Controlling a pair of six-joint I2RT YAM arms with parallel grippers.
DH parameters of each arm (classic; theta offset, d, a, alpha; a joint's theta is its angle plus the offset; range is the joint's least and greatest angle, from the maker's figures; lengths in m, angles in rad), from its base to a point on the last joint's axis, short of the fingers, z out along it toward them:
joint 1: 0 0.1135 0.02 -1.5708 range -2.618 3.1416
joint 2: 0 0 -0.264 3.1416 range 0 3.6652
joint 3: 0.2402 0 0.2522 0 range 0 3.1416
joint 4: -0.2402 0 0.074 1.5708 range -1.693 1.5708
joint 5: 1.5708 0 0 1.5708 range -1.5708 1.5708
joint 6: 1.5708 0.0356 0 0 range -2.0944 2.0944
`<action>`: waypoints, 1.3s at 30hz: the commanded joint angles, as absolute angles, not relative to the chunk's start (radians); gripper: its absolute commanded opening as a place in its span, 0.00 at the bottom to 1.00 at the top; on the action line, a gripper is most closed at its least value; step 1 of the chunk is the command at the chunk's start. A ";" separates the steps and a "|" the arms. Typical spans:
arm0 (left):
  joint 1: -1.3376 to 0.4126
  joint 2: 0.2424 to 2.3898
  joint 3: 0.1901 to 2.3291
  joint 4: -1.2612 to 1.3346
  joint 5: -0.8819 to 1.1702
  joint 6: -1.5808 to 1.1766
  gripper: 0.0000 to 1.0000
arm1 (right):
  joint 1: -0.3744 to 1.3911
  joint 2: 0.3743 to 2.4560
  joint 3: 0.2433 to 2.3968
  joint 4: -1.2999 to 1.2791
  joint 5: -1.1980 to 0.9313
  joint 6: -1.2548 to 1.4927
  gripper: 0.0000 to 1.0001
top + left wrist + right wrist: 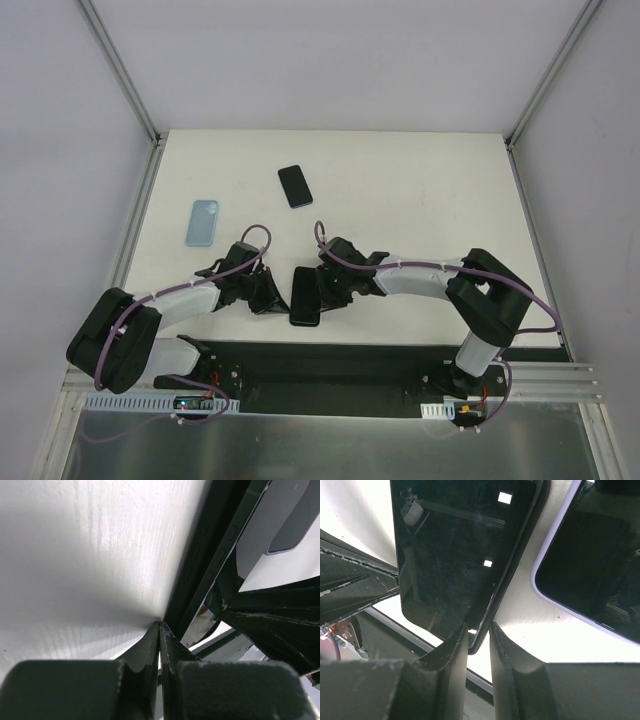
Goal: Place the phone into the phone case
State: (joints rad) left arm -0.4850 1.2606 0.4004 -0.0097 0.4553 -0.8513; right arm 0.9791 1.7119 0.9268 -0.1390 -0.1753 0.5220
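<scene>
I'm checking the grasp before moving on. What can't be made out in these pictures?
Top view: the near phone's long edges, partly hidden by the left gripper and right gripper.
Right wrist: whether its fingers touch it, because of shadow.
Left wrist: the same phone, blurred and cut off.

White table [400, 190], matte, faint scuffs visible in close views. Pale grey back wall [330, 60] behind it; similar panels left [60, 150] and right [590, 200]. Two aluminium posts slant up from far table corners: left post [120, 70], right post [555, 70]. Black plate [340, 362] along near table edge. Aluminium rail [545, 385] just beyond plate, right side. White slotted strip [130, 402] at lower left. Shiny metal sheet [330, 450] across bottom.
</scene>
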 commanded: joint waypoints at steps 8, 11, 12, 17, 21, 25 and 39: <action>-0.538 1.229 0.420 -0.069 0.330 -0.904 0.02 | 0.976 1.713 0.900 -0.117 -0.175 0.509 0.25; -0.537 1.177 0.452 -0.135 0.288 -0.893 0.19 | 0.977 1.700 0.888 -0.115 -0.170 0.506 0.26; -0.537 1.166 0.462 -0.155 0.285 -0.887 0.23 | 0.976 1.697 0.888 -0.117 -0.169 0.503 0.27; -0.537 1.140 0.491 -0.161 0.273 -0.887 0.29 | 0.968 1.706 0.893 -0.114 -0.179 0.473 0.28; -0.537 1.164 0.529 -0.153 0.302 -0.839 0.27 | 0.957 1.701 0.882 -0.104 -0.172 0.456 0.29; -0.538 1.210 0.538 -0.137 0.345 -0.821 0.22 | 0.951 1.694 0.877 -0.092 -0.178 0.457 0.30; -0.551 1.328 0.460 -0.044 0.348 -0.854 0.07 | 0.942 1.709 0.893 -0.074 -0.213 0.459 0.32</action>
State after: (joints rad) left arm -0.5381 1.3090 0.5060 -0.0551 0.3840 -0.8314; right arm 0.9520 1.7031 0.8913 -0.0856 -0.2245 0.4808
